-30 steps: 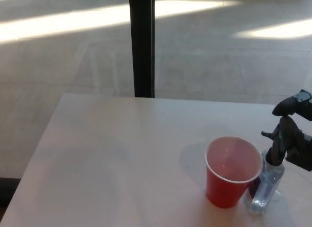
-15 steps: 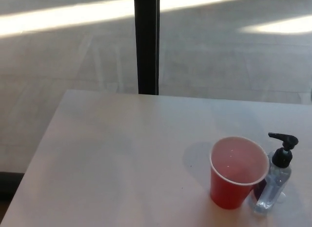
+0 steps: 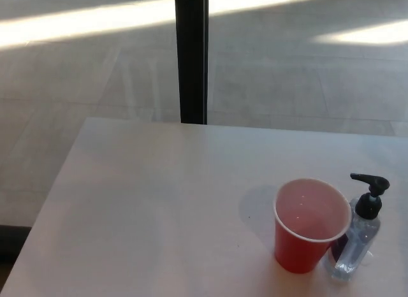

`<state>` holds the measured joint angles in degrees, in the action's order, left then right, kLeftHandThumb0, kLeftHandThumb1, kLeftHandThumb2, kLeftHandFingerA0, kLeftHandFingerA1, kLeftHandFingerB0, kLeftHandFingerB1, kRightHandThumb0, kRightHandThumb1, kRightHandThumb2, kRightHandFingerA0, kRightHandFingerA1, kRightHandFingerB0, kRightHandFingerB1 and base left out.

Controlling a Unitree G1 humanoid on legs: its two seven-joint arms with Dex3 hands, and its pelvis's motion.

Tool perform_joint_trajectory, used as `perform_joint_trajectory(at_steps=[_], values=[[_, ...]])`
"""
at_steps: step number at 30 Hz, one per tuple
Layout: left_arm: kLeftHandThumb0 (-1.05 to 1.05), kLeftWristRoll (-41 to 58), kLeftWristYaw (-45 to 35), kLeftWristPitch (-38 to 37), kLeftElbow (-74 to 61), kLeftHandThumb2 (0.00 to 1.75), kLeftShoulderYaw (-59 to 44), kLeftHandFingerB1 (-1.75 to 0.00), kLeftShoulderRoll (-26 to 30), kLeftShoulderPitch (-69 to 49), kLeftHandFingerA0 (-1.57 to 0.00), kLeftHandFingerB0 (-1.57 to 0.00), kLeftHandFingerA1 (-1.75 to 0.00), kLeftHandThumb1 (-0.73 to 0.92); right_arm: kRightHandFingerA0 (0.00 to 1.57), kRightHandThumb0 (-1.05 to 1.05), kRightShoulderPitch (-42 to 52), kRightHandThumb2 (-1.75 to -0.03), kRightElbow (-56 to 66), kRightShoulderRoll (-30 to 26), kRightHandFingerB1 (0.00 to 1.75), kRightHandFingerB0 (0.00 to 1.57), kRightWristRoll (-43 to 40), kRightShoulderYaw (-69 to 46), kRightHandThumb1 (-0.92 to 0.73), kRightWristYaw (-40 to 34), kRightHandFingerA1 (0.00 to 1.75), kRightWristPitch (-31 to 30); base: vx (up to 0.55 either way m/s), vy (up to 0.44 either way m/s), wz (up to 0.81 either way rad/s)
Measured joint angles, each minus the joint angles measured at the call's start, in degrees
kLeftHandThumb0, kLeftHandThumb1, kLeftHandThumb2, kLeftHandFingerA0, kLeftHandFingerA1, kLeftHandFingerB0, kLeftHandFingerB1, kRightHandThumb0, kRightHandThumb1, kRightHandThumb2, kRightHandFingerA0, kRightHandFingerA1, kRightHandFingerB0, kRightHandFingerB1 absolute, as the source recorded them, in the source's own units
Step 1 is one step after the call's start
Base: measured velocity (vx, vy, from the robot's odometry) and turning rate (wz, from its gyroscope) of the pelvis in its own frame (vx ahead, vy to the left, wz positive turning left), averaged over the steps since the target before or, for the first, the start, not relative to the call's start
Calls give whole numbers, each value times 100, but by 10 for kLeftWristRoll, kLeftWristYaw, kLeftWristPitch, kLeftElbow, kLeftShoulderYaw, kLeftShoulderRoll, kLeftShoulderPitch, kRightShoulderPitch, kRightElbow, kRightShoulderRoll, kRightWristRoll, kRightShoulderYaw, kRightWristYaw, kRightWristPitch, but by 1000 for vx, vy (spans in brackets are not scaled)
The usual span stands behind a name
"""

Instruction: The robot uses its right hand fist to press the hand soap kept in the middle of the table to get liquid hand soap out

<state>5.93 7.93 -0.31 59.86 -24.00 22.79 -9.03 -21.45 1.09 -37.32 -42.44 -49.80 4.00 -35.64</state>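
Head view: the hand soap bottle [image 3: 359, 236], clear with a black pump head, stands upright on the pale tabletop [image 3: 159, 208], towards its near right part. A red cup [image 3: 310, 225] stands upright immediately to the left of the bottle, appearing to touch or nearly touch it; contact cannot be confirmed. The pump nozzle [image 3: 368, 180] points left, towards the cup's open mouth. The cup's interior appears empty, though a small amount of soap would be too faint to make out. Beyond the bottle, past the tabletop's far edge, a dark vertical post [image 3: 191, 55] rises from a floor crossed by bright light bands. Neither the right hand nor the left hand is in view, so how far their fingers are spread, and whether they hold anything, cannot be told. Assessment: the pump stands at what looks like full height and nothing bears on it. No dispensed soap is visible, but the press has most likely been made; the right fist was earlier on the pump head and has since lifted away.
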Motion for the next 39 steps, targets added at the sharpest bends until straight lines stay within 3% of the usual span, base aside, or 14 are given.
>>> perform_joint_trajectory(at_steps=[1, 10, 11, 13, 14, 17, 18, 19, 22, 23, 24, 25, 27, 39], values=[[-37, 0, 0, 0, 4, 94, 0, -85, 1, 0, -81, -61, -99, 44, 100, -21, 14, -106, -19, -6, 130, 79, 4, -12, -58, 1, 175, 4, 0, 0, 0], [-35, 0, 0, 0, 6, 94, 1, -86, 1, 1, -83, -61, -101, 43, 104, -23, 110, -107, -162, 10, 128, 81, 43, -107, -55, -32, 175, 63, 0, 0, 0], [-35, 0, 0, 0, 7, 94, 0, -83, 1, 1, -82, -57, -100, 43, 125, -32, 120, -114, -179, 16, 110, 86, 47, -115, -56, -38, 139, 71, 0, 0, 0], [-35, 0, 0, 0, 8, 94, 1, -83, 1, 1, -82, -57, -100, 43, 125, -32, 136, -114, -205, 24, 110, 86, 55, -124, -56, -49, 139, 85, 0, 0, 0], [-38, 0, 0, 0, 8, 96, 1, -84, 1, 2, -79, -59, -99, 41, 104, -21, 144, -109, -219, 29, 122, 78, 59, -128, -61, -54, 175, 92, 0, 0, 0], [-37, 0, 0, 0, 8, 94, 1, -89, 1, 2, -83, -67, -101, 42, 106, -23, 161, -103, -261, 42, 126, 77, 67, -140, -63, -73, 175, 111, 0, 0, 0], [-35, 0, 0, 0, 7, 93, 1, -88, 1, 2, -83, -65, -102, 44, 129, -34, 168, -109, -285, 49, 105, 83, 71, -146, -57, -84, 138, 122, 0, 0, 0], [-34, 0, 0, 0, 5, 92, 1, -87, 1, 2, -82, -64, -101, 44, 106, -26, 172, -104, -301, 52, 121, 83, 73, -148, -55, -89, 172, 128, 0, 0, 0], [-34, 0, 0, 0, 5, 92, 1, -88, 1, 3, -83, -65, -103, 43, 120, -26, 186, -99, -354, 60, 103, 95, 84, -143, -55, -104, 154, 149, 0, 0, 0], [-35, 0, 0, 0, 4, 92, 1, -88, 1, 3, -83, -66, -102, 44, 132, -24, 191, -109, -373, 62, 93, 92, 89, -138, -52, -109, 130, 158, 0, 0, 0], [-35, 0, 0, 0, 4, 92, 1, -87, 1, 3, -83, -64, -102, 43, 128, -23, 195, -107, -385, 63, 87, 86, 92, -134, -53, -112, 126, 164, 0, 0, 0], [-34, 0, 0, 0, 4, 92, 1, -86, 1, 3, -82, -63, -101, 44, 96, -33, 198, -69, -399, 66, 66, 69, 97, -128, -74, -115, 125, 173, 0, 0, 0], [-35, -1, 0, 0, 4, 94, 1, -85, 1, 3, -80, -61, -99, 43, 98, -38, 207, -62, -423, 69, 54, 63, 107, -111, -75, -118, 100, 187, 0, 0, 0], [-36, 0, 0, 0, -5, 94, 0, -86, 1, -5, -82, -62, -100, 44, 90, -40, 244, -60, -564, 84, 79, 69, 152, -11, -66, -118, 111, 272, 0, 0, 0]])
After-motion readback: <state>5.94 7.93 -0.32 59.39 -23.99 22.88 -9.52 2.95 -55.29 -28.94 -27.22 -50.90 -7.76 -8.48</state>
